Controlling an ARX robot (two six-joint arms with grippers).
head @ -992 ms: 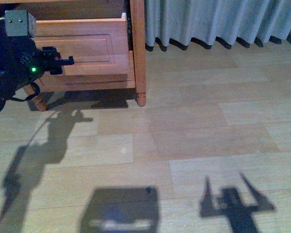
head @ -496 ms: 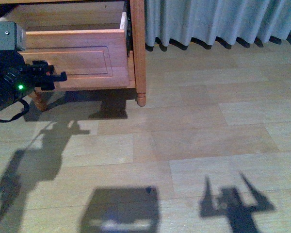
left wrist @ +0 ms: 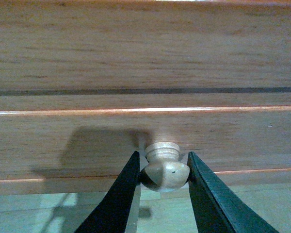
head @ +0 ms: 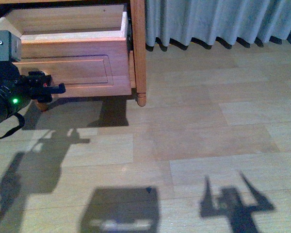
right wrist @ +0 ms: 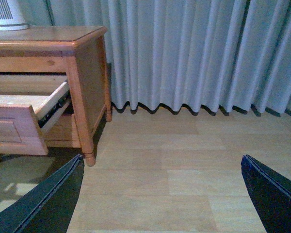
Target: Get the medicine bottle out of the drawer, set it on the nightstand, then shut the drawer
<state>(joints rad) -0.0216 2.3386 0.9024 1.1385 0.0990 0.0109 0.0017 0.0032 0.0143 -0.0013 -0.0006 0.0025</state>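
Left gripper around drawer knob, half-hidden

A long grey curtain hangs in folds down to the floor, well ahead of the right claw. The floor is pale wooden boards, below the claw. Dark shadows lie on the boards. A white ribbed thing, partly seen, stands ahead of the claw, well apart from it.
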